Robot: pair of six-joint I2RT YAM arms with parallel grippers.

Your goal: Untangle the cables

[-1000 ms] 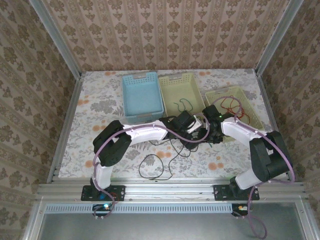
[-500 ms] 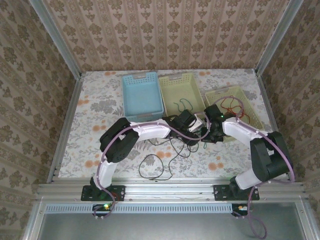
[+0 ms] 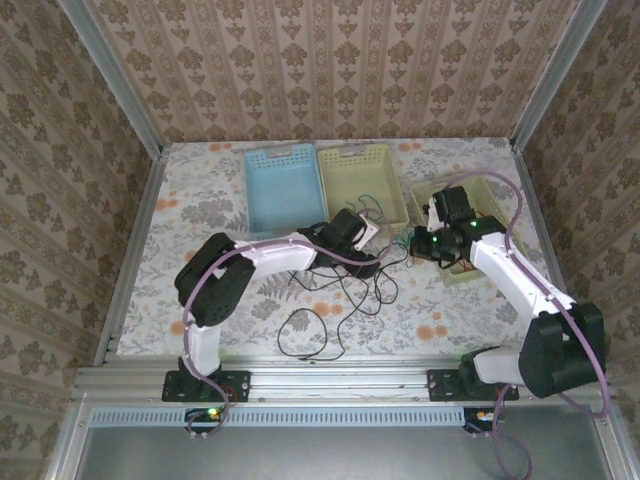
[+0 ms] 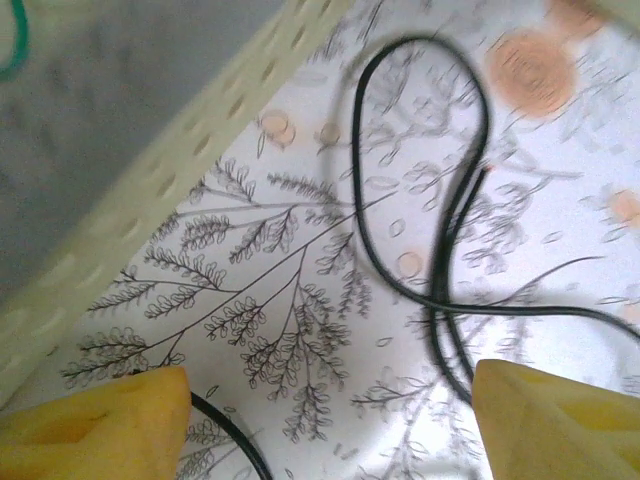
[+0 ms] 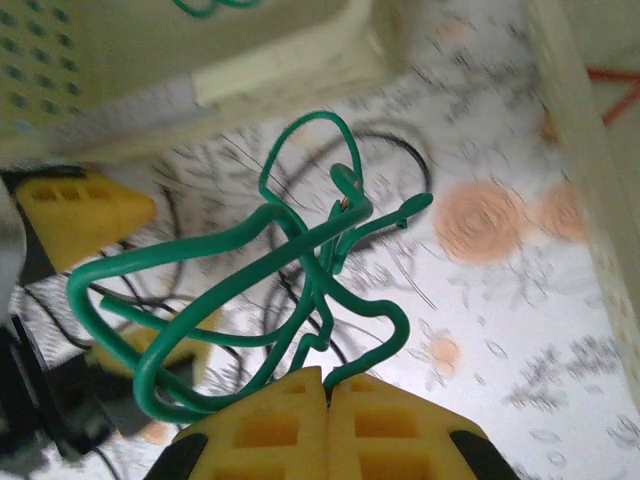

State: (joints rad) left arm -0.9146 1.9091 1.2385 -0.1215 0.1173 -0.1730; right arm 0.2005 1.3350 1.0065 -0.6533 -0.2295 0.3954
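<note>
Pinching green cable (image 5: 322, 285), right gripper (image 5: 327, 385) reaches leftward; left gripper (image 4: 330, 420) gapes, seemingly low over black cable (image 4: 357, 200).

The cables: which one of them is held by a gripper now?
The green cable, bunched in loops, pinched in the shut right gripper. The black cable lies loose on the table.

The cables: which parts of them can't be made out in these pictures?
Left wrist view: the black cable is blurred along its loop and runs off the bottom edge.
Right wrist view: the green cable vanishes into the shut right gripper; the clamped stretch is hidden. The red cable runs off the right edge.
Top external view: beside the left arm, the black cable is too thin to tell what it crosses over.
</note>
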